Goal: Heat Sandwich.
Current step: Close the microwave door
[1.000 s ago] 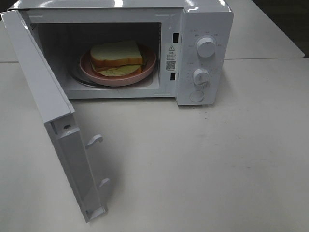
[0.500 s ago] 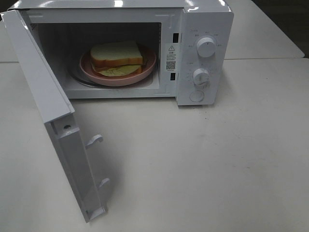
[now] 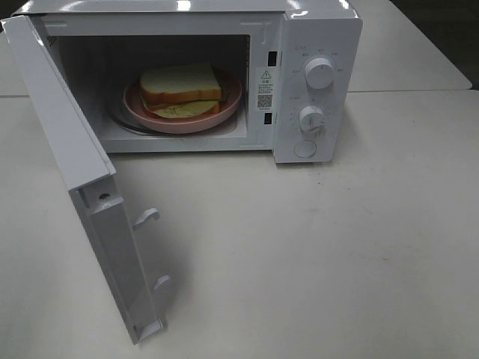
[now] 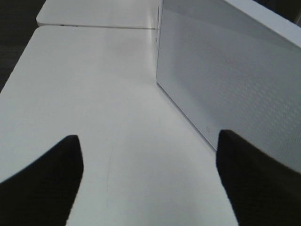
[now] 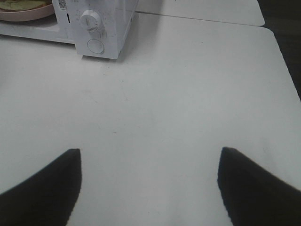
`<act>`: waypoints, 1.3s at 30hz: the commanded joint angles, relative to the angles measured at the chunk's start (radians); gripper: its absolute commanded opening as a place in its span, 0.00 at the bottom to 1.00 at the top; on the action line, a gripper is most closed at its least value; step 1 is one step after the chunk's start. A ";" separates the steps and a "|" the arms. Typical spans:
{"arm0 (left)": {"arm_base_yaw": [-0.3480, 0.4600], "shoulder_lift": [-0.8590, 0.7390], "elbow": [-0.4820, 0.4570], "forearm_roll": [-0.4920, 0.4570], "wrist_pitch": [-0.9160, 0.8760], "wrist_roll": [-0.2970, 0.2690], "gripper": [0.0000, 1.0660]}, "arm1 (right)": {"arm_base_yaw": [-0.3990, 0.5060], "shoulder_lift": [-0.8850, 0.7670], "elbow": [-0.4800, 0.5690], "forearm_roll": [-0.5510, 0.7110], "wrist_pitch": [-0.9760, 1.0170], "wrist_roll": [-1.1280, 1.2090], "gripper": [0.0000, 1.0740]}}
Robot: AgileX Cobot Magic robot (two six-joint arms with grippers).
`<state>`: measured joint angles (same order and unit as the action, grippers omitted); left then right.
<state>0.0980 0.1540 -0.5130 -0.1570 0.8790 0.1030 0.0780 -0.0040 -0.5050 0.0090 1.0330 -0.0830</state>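
Observation:
The sandwich, white bread with brown crust and yellow filling, lies on a round pink plate inside the white microwave. The microwave's door hangs wide open to the left. Neither gripper appears in the exterior high view. In the left wrist view my left gripper is open over bare table, beside the outer face of the door. My right gripper is open above the table, well in front of the control panel. An edge of the plate shows there.
The panel carries two dials and a round button. Two latch hooks stick out of the door's inner face. White table stretches in front and to the right, with a seam to another table behind.

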 commanded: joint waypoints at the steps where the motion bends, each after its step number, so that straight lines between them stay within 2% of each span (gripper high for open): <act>1: 0.002 0.041 -0.004 -0.005 -0.083 -0.004 0.55 | -0.008 -0.027 0.000 0.003 -0.001 -0.004 0.71; 2: 0.002 0.055 0.001 -0.005 -0.099 -0.003 0.51 | -0.008 -0.027 0.000 0.003 -0.001 -0.004 0.71; 3: 0.002 0.080 0.018 -0.005 -0.150 -0.003 0.41 | -0.008 -0.027 0.000 0.003 -0.001 -0.004 0.71; 4: 0.002 0.080 0.018 -0.005 -0.150 -0.003 0.41 | -0.008 -0.027 0.000 0.003 -0.001 -0.004 0.71; 6: 0.002 0.104 0.034 -0.009 -0.202 -0.003 0.32 | -0.008 -0.027 0.000 0.003 -0.001 -0.004 0.71; 7: 0.002 0.131 0.049 -0.013 -0.239 -0.003 0.21 | -0.008 -0.027 0.000 0.003 -0.001 -0.004 0.71; 8: 0.002 0.145 0.058 -0.012 -0.261 0.000 0.14 | -0.008 -0.027 0.000 0.003 -0.001 -0.004 0.71; 9: 0.002 0.145 0.058 -0.012 -0.261 0.000 0.14 | -0.008 -0.027 0.000 0.003 -0.001 -0.004 0.71; 11: 0.002 0.174 0.083 -0.012 -0.309 0.007 0.01 | -0.008 -0.027 0.000 0.003 -0.001 -0.004 0.71; 13: 0.002 0.223 0.120 -0.013 -0.398 0.052 0.00 | -0.008 -0.027 0.000 0.003 -0.001 -0.004 0.71; 15: 0.002 0.236 0.131 -0.014 -0.425 0.062 0.00 | -0.008 -0.027 0.000 0.003 -0.001 -0.004 0.71; 17: 0.002 0.275 0.176 -0.024 -0.529 0.093 0.00 | -0.008 -0.027 0.000 0.003 -0.001 -0.004 0.71; 18: 0.002 0.275 0.176 -0.024 -0.529 0.093 0.00 | -0.008 -0.027 0.000 0.003 -0.001 -0.004 0.71; 25: 0.002 0.386 0.297 -0.027 -0.832 0.098 0.00 | -0.008 -0.027 0.000 0.003 -0.001 -0.003 0.71; 33: 0.002 0.550 0.334 -0.027 -1.062 0.097 0.00 | -0.008 -0.027 0.000 0.003 -0.001 -0.003 0.71; 36: 0.002 0.672 0.334 0.024 -1.207 0.063 0.00 | -0.008 -0.027 0.000 0.003 -0.001 -0.003 0.71; 37: 0.002 0.672 0.334 0.024 -1.207 0.063 0.00 | -0.008 -0.027 0.000 0.003 -0.001 -0.003 0.71; 38: 0.002 0.706 0.334 0.051 -1.246 0.038 0.00 | -0.008 -0.027 0.000 0.003 -0.001 -0.003 0.71; 39: 0.002 0.766 0.334 0.115 -1.317 -0.022 0.00 | -0.008 -0.027 0.000 0.003 -0.001 -0.003 0.71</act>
<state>0.0980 0.8790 -0.1830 -0.0920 -0.3600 0.1320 0.0780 -0.0040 -0.5050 0.0090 1.0330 -0.0830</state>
